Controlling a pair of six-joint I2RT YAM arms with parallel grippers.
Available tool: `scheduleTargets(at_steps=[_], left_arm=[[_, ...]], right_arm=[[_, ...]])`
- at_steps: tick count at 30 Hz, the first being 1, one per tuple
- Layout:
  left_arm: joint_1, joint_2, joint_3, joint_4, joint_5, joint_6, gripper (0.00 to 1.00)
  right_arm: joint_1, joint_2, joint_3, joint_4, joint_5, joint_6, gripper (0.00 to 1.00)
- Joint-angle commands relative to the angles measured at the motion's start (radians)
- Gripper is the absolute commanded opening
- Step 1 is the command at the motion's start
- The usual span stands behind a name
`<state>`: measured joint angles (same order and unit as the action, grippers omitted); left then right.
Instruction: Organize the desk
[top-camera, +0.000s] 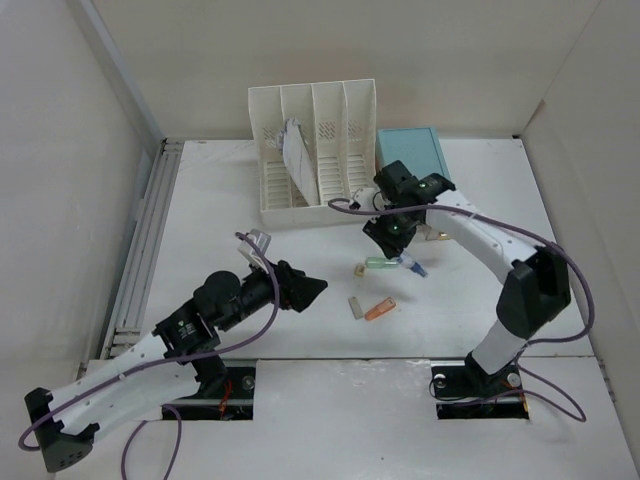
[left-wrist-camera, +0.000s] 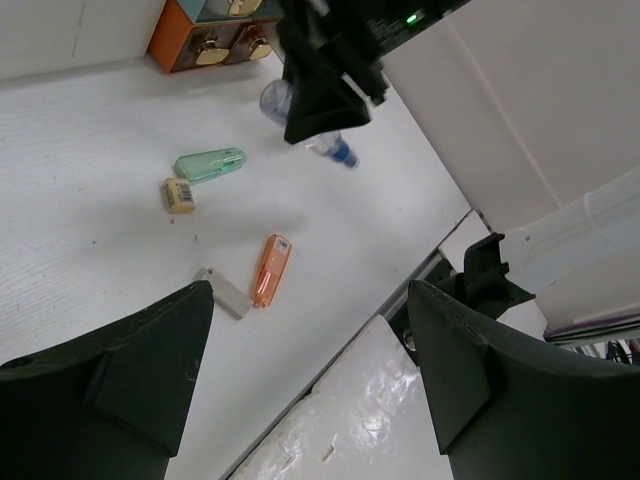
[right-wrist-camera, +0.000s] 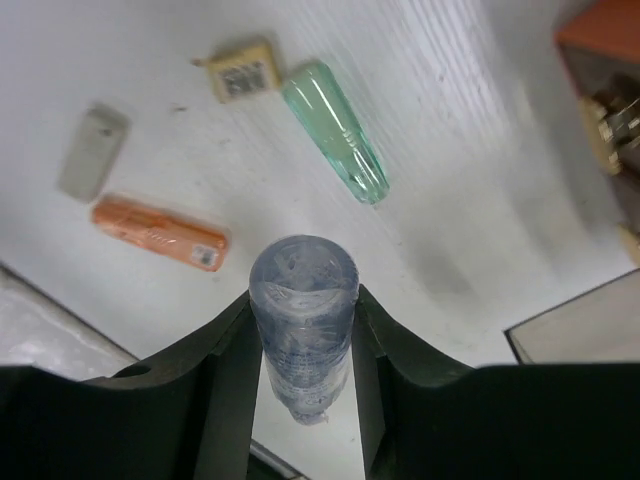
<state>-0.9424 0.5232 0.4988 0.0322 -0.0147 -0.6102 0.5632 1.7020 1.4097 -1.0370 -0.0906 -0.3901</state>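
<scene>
Where grey rail (top-camera: 140, 260) runs along left edge, white desk (top-camera: 250, 330) starts, spanning floor between white walls. Left gripper (top-camera: 308, 290) hangs above it left of centre, fingers spread wide, nothing between. Right of it, loose on desk: pale grey block (top-camera: 355, 307) just beside orange stick (top-camera: 380, 310); farther back, tan block (top-camera: 359, 270) beside green tube (top-camera: 378, 263). Right gripper (top-camera: 385, 238) above these, pinching clear blue-tipped tube (top-camera: 412, 266), tilted. File rack (top-camera: 315, 150), light-blue box (top-camera: 412, 150) behind.

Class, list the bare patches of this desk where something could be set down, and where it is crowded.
Bare: the desk between the grey rail and the file rack; also right of the drawer box towards the wall. Crowded: the middle, around the green case, orange case and right gripper.
</scene>
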Motion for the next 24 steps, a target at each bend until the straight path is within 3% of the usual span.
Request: scheduleTargets(at_steps=[1, 5, 10, 12, 19, 24], left_arm=[[-0.006, 0.017, 0.061, 0.037, 0.01, 0.015, 0.76], [-0.006, 0.037, 0.079, 0.037, 0.019, 0.015, 0.76], [-0.006, 0.046, 0.09, 0.037, 0.019, 0.006, 0.76], [-0.006, 0.057, 0.09, 0.037, 0.019, 0.006, 0.76], [-0.006, 0.093, 0.099, 0.048, 0.019, 0.006, 0.76], [-0.006, 0.103, 0.099, 0.057, 0.028, 0.006, 0.76]], right_arm=[[-0.005, -0.1, 0.122, -0.126, -0.174, -0.148, 0.0], [-0.048, -0.179, 0.199, -0.136, -0.337, -0.256, 0.0], [-0.209, -0.251, 0.21, -0.04, -0.458, -0.398, 0.0], [-0.255, -0.26, 0.21, -0.05, -0.559, -0.556, 0.0], [-0.295, -0.26, 0.201, -0.07, -0.632, -0.886, 0.0], [-0.327, -0.269, 0.153, 0.008, -0.632, -0.918, 0.0]])
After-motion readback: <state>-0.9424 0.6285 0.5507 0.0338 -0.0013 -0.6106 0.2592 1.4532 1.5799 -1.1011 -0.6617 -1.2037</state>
